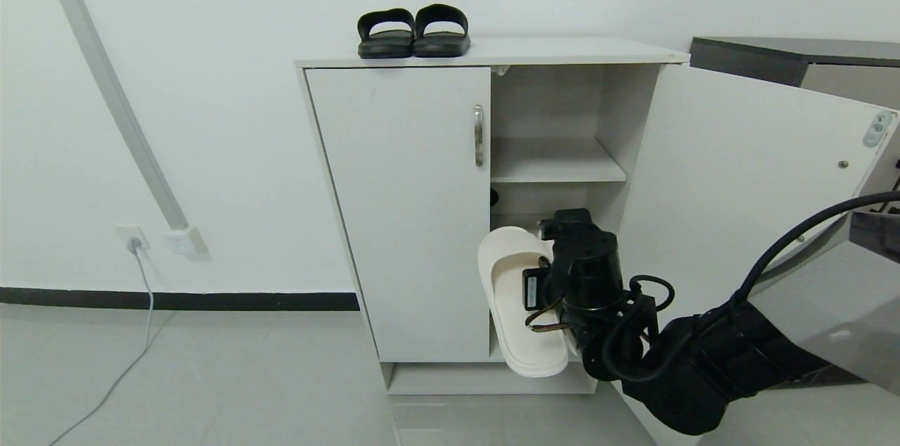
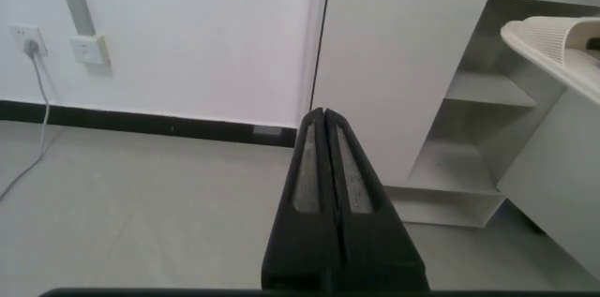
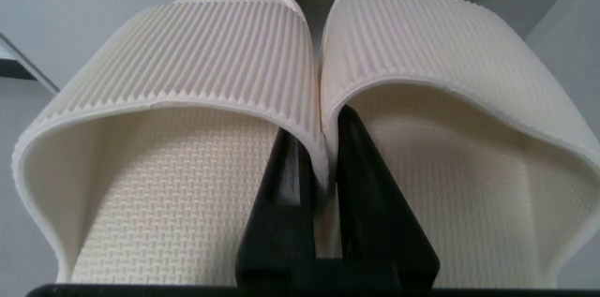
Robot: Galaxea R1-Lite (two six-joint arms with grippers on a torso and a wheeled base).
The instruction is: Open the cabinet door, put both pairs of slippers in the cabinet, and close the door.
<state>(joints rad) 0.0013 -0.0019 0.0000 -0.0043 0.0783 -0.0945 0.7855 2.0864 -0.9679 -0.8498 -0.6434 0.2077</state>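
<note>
Left gripper (image 2: 324, 124) clenched on nothing over the floor (image 2: 141, 213), black slippers (image 1: 413, 32) parked on top of the cabinet (image 1: 401, 221), white slippers (image 1: 517, 291) pinched together by the right gripper (image 3: 319, 147) at the lower compartment's mouth, right door (image 1: 738, 179) swung wide.

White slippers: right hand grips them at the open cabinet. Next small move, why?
Probably push the right hand forward, into the compartment under the shelf. It's shut on the white slippers' straps, the right door stands open, and the slippers hang at the opening.
</note>
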